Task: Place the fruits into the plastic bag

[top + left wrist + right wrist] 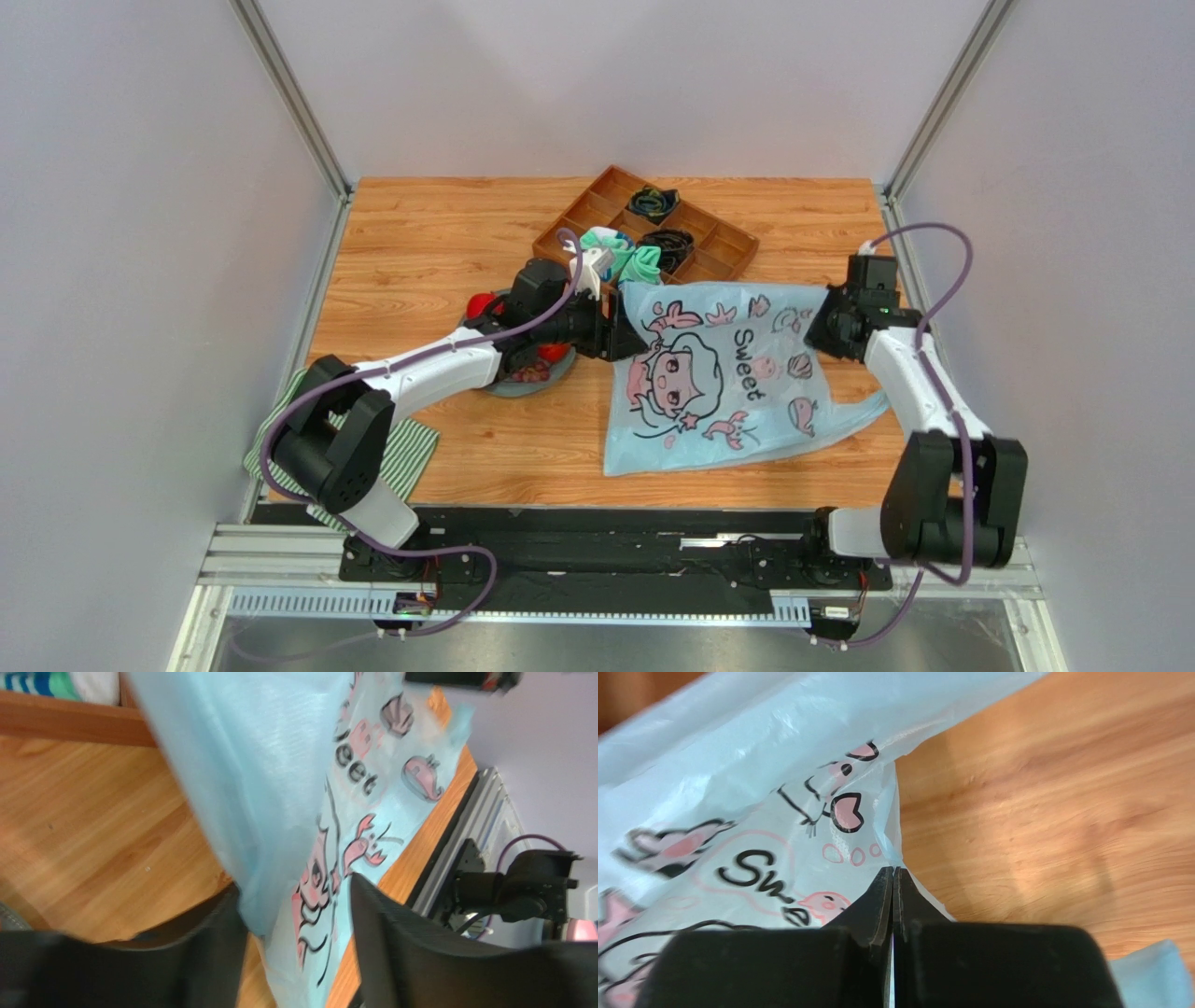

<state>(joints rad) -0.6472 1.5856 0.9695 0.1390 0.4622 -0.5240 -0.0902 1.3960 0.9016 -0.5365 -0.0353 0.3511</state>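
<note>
The light-blue plastic bag [716,381] with the cartoon girl is partly lifted off the middle of the table. My left gripper [622,336] is at its upper left corner. Its jaws stand open [298,906] with a raised fold of the bag [281,798] between them. My right gripper [811,325] is at the bag's upper right edge. It is shut [894,875] on the thin rim of the bag [759,798]. A red fruit [481,304] shows beside my left arm. The other fruits [540,367] on the grey plate are mostly hidden under that arm.
A wooden compartment tray [723,252] at the back holds black cable coils and a teal cloth [627,261]. The grey plate [522,388] lies under my left forearm. A green-striped cloth [410,455] hangs at the front left table edge.
</note>
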